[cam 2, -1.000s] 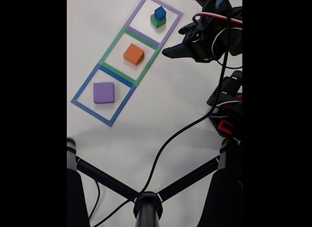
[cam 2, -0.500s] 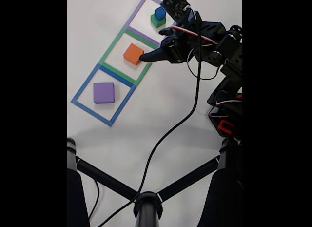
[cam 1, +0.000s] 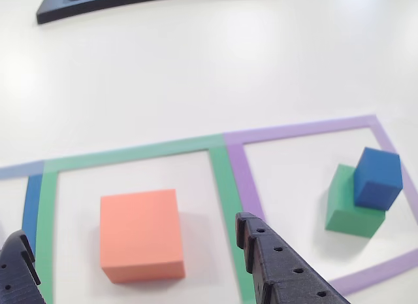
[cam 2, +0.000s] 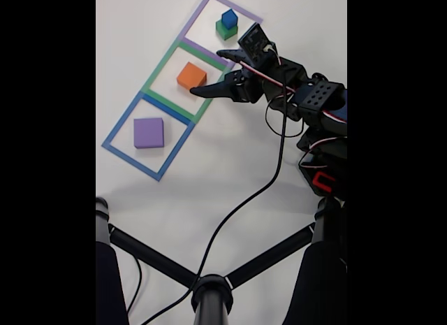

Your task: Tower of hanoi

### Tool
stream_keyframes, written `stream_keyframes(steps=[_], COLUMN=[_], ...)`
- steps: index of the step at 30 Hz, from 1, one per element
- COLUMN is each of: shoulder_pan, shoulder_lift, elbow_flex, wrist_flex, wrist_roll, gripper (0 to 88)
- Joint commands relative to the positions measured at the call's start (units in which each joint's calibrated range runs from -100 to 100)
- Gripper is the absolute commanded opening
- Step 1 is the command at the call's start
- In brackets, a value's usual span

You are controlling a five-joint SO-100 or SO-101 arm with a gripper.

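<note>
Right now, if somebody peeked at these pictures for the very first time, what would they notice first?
Probably the row of three taped squares on the white table, each holding coloured blocks. The bright orange block sits in the green middle square, with the open black gripper reaching around it. In the purple square a small blue cube is stacked on a green cube, and a flat purple block lies alone in the blue square.

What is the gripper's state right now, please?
Gripper: open, holding nothing; its fingers sit on either side of the orange block without visibly touching it.
</note>
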Motion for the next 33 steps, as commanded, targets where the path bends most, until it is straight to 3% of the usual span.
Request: stream_keyframes(steps=[1, 15, 33], shoulder_pan=[-0.49, -0.26, -2.62], shoulder_lift=[9.79, 37.76, 55.46], elbow_flex=[0.16, -3.47, -9.29], wrist_flex=[-13.16, -38.66, -51.53], wrist_roll=[1.18, 1.18, 1.18], gripper=[37.6, 37.4, 36.5])
